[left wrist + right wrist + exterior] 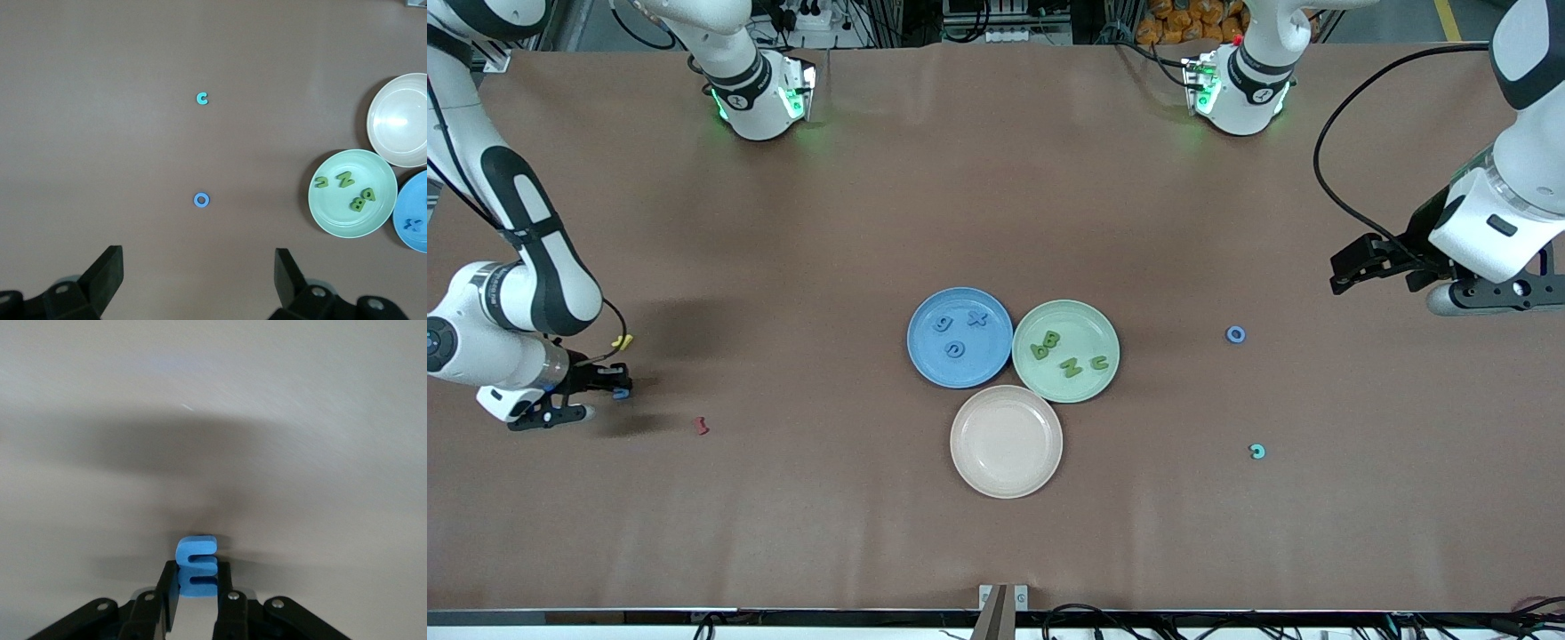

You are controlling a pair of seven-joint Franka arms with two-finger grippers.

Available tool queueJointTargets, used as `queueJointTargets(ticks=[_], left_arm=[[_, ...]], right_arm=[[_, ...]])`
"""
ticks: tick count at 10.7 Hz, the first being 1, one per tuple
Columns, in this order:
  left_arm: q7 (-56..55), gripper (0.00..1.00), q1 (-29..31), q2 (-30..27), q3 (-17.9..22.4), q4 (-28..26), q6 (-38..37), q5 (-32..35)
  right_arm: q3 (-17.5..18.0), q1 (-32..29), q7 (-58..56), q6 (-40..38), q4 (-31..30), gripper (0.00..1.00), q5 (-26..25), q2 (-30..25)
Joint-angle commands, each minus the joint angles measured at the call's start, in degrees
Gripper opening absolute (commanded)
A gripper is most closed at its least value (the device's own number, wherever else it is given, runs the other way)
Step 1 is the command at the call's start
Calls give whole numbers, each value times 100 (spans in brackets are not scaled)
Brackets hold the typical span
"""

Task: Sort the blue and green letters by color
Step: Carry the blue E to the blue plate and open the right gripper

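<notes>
Our right claw (197,603) sits low over the counter (996,222) at the right arm's end, well away from the blue plate (925,356), and it is pinching a blue E (196,565) between its two fingers, the letter standing up out of the grip in the right wrist view. A small yellow piece (622,340) lies just beside that claw and a dark-red squiggle (701,426) rests near it, a little closer to the blue plate; neither belongs to our sort. We judge the step in hand to be carrying the E to the blue plate, where a 9 (942,324), an X (977,319) and an e (954,349) already lie. To do it well we should lift clear of the counter first, keep the pinch firm since only the lower part of the letter is gripped, travel over the blue plate's middle and release low so the light piece does not bounce out. Touching the blue plate is the green plate (1107,333) with its four green letters (1069,354), and a bare cream plate (978,462) sits nearer the front camera against both. Our left claw (199,283) waits with fingers spread wide, up over the left arm's end of the counter, with a blue ring (201,199) and a cyan c (202,99) lying on the counter between it and the green plate. The counter is a plain brown sheet; cables and equipment crowd the room along the arms' bases.
</notes>
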Motion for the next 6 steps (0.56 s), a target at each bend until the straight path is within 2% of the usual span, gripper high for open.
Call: queueJointTargets(ticks=[1, 2, 6], left_arm=[[139, 100, 64, -137, -15, -91, -125, -26], [139, 100, 64, -137, -15, -91, -125, -35], [139, 100, 55, -155, -24, -135, -125, -26]], right_arm=[[607, 243, 1005, -370, 174, 0, -25, -93], [749, 471, 1548, -547, 323, 0, -16, -76], [776, 1771, 3755, -584, 500, 0, 45, -49]])
